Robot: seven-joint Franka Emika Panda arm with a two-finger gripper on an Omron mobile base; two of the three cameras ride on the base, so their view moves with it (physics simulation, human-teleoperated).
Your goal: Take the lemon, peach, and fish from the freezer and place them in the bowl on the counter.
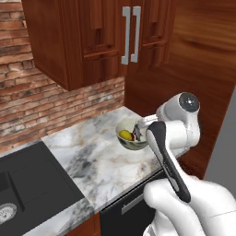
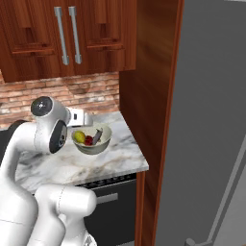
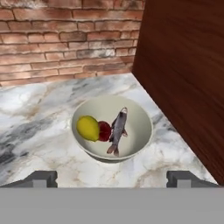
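You've got the claw (image 3: 112, 178) spread wide and holding nothing, with both fingertips (image 3: 43, 178) apart at the bottom of the hand view and the bowl (image 3: 144, 114) just beyond them. The bowl sits on the marble counter (image 3: 39, 113) near the back corner, close to the brick wall (image 3: 65, 39) and the dark wood side panel (image 3: 188, 65). Inside it: lemon (image 3: 88, 128) on the left, peach (image 3: 104, 131) touching it in the middle, fish (image 3: 118, 129) lying beside the peach with its tail toward the claw. From the left base view you see the bowl (image 1: 124, 142) partly behind the arm, lemon (image 1: 125, 134) showing. In the right base view the bowl (image 2: 96, 146) is near the counter's (image 2: 120, 158) right end, with the grey freezer door (image 2: 211, 120) beyond the wood panel. The black sink (image 1: 27, 193) is well apart to the left.
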